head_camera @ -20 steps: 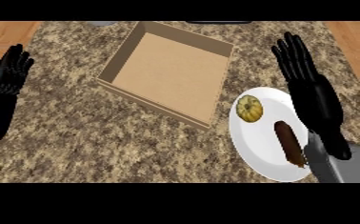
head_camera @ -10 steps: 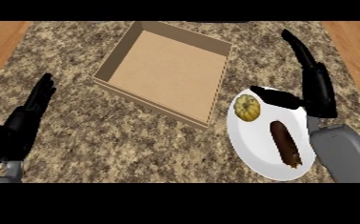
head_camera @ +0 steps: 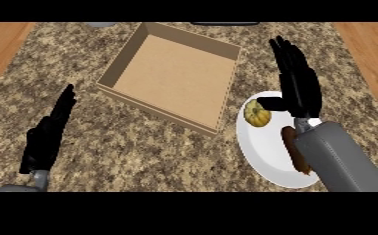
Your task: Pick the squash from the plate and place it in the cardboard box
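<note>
A small yellow squash lies at the upper left of the white plate on the right of the counter. My right hand hovers over the plate's far right side, fingers straight and pointing away, thumb beside the squash; it is open and holds nothing. The open cardboard box stands left of the plate, with nothing inside. My left hand is open at the lower left, edge-on, far from the box and the plate.
A dark brown elongated food item lies on the plate under my right forearm. The granite counter has wooden strips at its far left and far right. A grey object peeks in at the top edge.
My right hand has shifted left over the plate, its thumb now next to the squash. My left hand has moved from the left edge in toward the lower left of the counter.
</note>
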Controlling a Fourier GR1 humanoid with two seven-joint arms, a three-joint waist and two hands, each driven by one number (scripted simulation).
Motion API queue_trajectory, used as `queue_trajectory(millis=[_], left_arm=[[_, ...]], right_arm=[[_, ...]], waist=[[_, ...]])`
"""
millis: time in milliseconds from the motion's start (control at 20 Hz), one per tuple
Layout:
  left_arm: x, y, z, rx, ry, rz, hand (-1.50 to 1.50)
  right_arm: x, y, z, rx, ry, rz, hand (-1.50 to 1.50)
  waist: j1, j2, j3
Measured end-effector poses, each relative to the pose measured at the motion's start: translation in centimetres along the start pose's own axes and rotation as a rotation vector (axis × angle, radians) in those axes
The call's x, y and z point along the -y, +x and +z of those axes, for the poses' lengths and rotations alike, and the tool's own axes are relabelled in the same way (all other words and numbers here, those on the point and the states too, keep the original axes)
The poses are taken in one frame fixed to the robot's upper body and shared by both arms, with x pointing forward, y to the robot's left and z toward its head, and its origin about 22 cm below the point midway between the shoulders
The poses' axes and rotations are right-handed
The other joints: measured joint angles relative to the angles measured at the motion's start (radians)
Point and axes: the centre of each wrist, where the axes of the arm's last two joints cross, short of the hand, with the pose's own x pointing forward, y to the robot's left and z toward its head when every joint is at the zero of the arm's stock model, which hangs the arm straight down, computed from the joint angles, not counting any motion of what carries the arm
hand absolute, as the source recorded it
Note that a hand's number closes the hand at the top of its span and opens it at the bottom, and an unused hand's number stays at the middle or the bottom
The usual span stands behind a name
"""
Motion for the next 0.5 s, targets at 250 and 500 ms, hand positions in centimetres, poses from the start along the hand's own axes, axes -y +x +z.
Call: queue_trajectory(millis=[250, 500], left_arm=[[0.4, -0.4, 0.1, -0.016, 0.000, 0.000, 0.00], [1.1, -0.7, 0.2, -0.019, 0.000, -0.009, 0.00]], right_arm=[[-0.1, 2.4, -0.8, -0.095, 0.225, 0.257, -1.50], [-0.9, 6.2, -1.0, -0.223, 0.468, 0.450, -1.50]], waist=[[-0.002, -0.005, -0.002], [-0.002, -0.005, -0.001]])
